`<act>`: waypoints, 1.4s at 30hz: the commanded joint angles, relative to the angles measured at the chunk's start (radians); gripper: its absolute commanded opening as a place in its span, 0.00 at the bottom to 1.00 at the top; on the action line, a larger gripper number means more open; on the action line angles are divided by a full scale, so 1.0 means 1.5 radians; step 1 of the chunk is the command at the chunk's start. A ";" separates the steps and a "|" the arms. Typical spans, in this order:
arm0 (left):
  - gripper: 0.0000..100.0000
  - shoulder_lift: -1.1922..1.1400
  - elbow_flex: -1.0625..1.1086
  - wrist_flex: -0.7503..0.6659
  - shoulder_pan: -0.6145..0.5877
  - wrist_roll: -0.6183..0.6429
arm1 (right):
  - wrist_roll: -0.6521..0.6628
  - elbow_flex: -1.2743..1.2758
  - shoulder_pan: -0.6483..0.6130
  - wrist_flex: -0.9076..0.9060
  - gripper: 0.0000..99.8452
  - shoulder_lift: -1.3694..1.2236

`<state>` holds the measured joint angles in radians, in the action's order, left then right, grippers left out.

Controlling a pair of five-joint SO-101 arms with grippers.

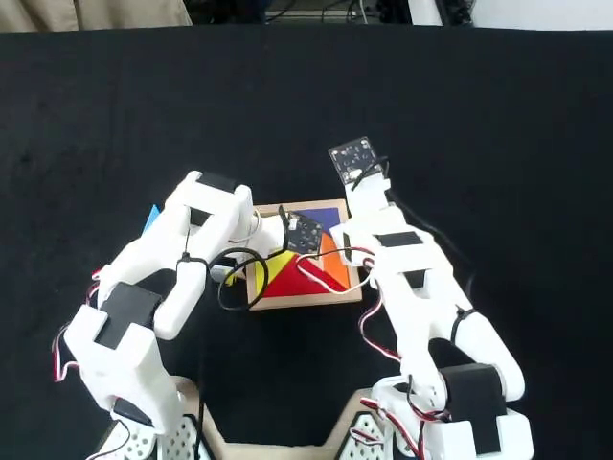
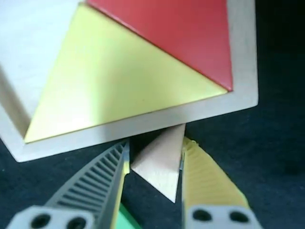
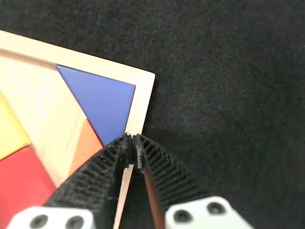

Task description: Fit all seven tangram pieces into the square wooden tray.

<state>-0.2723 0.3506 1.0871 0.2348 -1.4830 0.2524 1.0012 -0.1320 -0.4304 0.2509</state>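
Tray [image 1: 306, 299] holds four coloured pieces [image 1: 293, 278]; left gripper [image 2: 155, 143] pinches one wooden triangle [image 2: 161, 168].

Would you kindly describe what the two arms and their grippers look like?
The left arm and right arm are white plastic with black servo blocks and loose red, white and black cables. The left gripper has one grey ribbed finger and one yellow finger. The right gripper has two black ribbed fingers. Each has a pale base with screw holes.
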 commanded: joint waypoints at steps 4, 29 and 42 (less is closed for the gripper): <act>0.09 0.003 -0.111 0.113 -0.001 -0.058 | 0.005 -0.052 0.007 0.012 0.01 0.002; 0.03 0.206 -0.215 0.199 0.167 0.574 | -0.005 -0.084 0.113 0.007 0.01 0.009; 0.03 0.108 -0.084 -0.142 0.181 0.998 | -0.193 -0.117 0.254 0.012 0.01 0.004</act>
<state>-0.0575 0.2355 0.9674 0.5355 -0.2064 -0.0176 0.8815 0.2209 -0.4304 0.2509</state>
